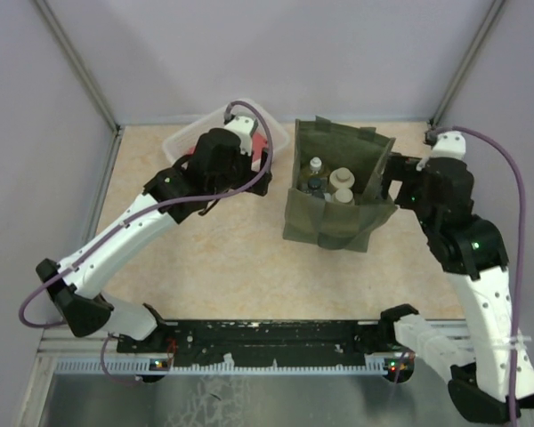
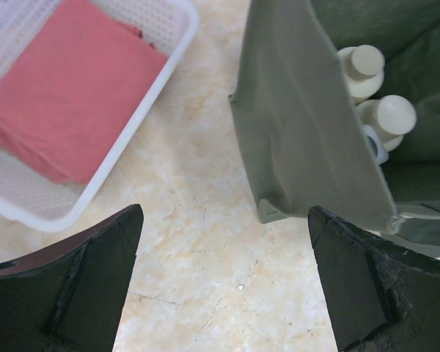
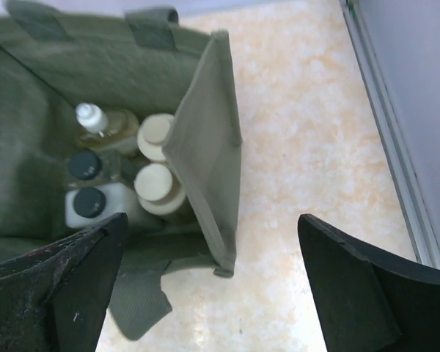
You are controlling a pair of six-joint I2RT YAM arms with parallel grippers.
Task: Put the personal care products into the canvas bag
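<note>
— Where are the bottles [image 3: 155, 183]?

— In the bag [image 1: 325, 222], upper middle of the top view. I count five caps from the right wrist: one white, two dark, two wide cream ones. Nothing lies loose on the table [image 1: 222, 258], so I'd say the packing looks done and what's left is backing off cleanly.

— And the hands?

— Both empty. The left gripper [image 2: 225, 220] is spread wide over bare table, between the basket [image 2: 169, 66] at upper left and the bag's near wall at right. The right gripper [image 3: 213, 220] is also spread wide, with the bag's floppy side wall showing between its fingers. Whether it touches the fabric, I cannot tell.

— So how would you pull out?

— Right arm first: straight up or out to the right, jaws left wide, so no finger hooks that wall or the loose strap at lower left of its view. A snag could tip the bag over.

— Room enough?

— To the right there is open table up to the rail [image 3: 385, 147]. The left has less: basket and cloth [image 2: 66, 103] close on one side, bag on the other, so toward the bottom of its view is the safe way.
</note>
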